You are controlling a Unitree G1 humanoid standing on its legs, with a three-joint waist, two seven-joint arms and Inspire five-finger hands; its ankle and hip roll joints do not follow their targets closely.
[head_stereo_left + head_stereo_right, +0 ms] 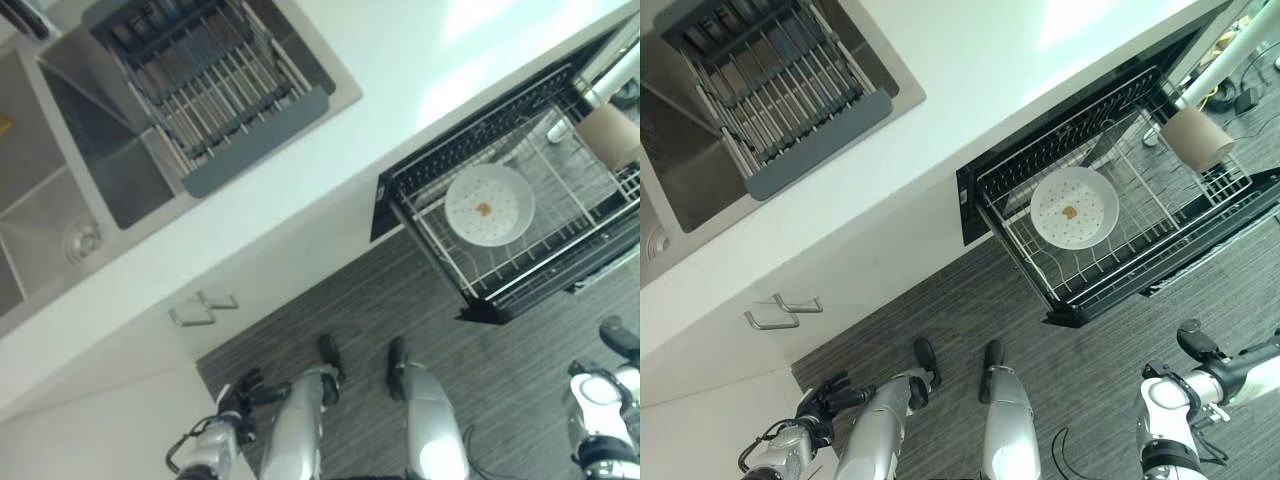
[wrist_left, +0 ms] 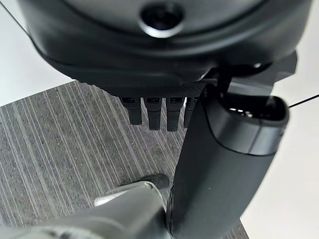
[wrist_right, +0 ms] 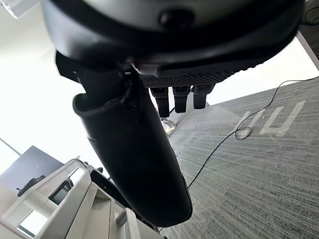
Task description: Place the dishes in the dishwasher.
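Observation:
A white plate [image 1: 489, 205] with a small brown spot lies flat in the pulled-out dishwasher rack [image 1: 1110, 285] at the right. A brown cup [image 1: 610, 132] stands in the same rack, further back and to the right of the plate. My left hand [image 1: 240, 398] hangs low by the cabinet front at the lower left, far from the rack. In the left wrist view its fingers [image 2: 149, 112] are straight and hold nothing. My right hand [image 1: 1195, 341] hangs low at the lower right, in front of the rack and below it. Its fingers [image 3: 179, 99] are relaxed and hold nothing.
A white counter [image 1: 400, 80] runs across the scene. A steel sink [image 1: 60, 200] is set into it at the left, with a grey wire drainer [image 1: 215, 75] over it. A cabinet handle [image 1: 203, 308] sticks out below the counter. Grey striped floor [image 1: 350, 300] lies in front.

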